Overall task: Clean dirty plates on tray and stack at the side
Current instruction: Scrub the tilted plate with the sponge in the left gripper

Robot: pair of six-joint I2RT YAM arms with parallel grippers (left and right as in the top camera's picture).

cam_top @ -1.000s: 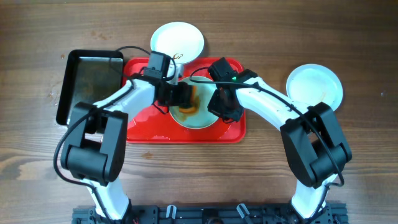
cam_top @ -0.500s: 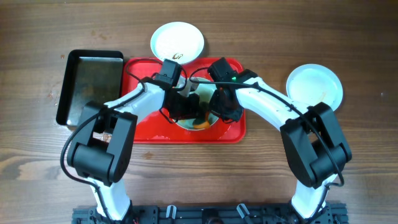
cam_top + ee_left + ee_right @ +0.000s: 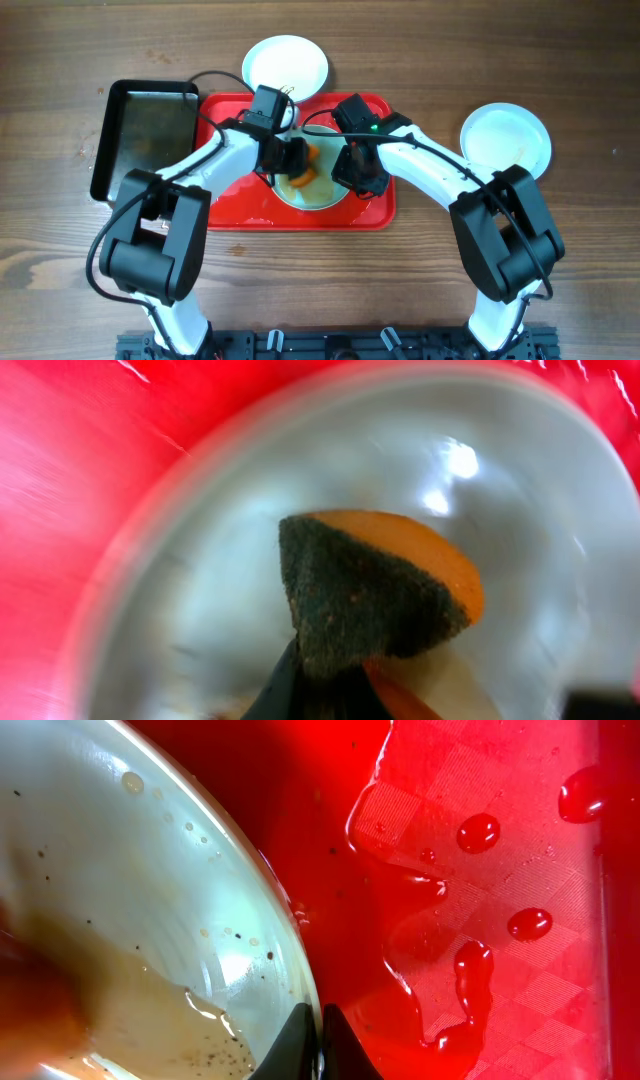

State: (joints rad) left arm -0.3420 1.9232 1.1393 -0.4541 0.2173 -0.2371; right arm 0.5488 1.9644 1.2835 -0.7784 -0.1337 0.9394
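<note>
With the sponge point(image 3: 375, 595) clamped in the closed left gripper point(image 3: 296, 162) and set just left of the plate's centre, the remaining soil lies to the right of the tool. Brown liquid and dark specks sit beside the rim, which the right gripper point(image 3: 320, 1025) pinches between closed fingertips. The plate rests at the centre of the tray point(image 3: 235, 212). The next stroke should probably run rightward, toward the held rim.

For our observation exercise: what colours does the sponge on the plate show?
The sponge is orange with a dark scouring face; clearest in the left wrist view.
</note>
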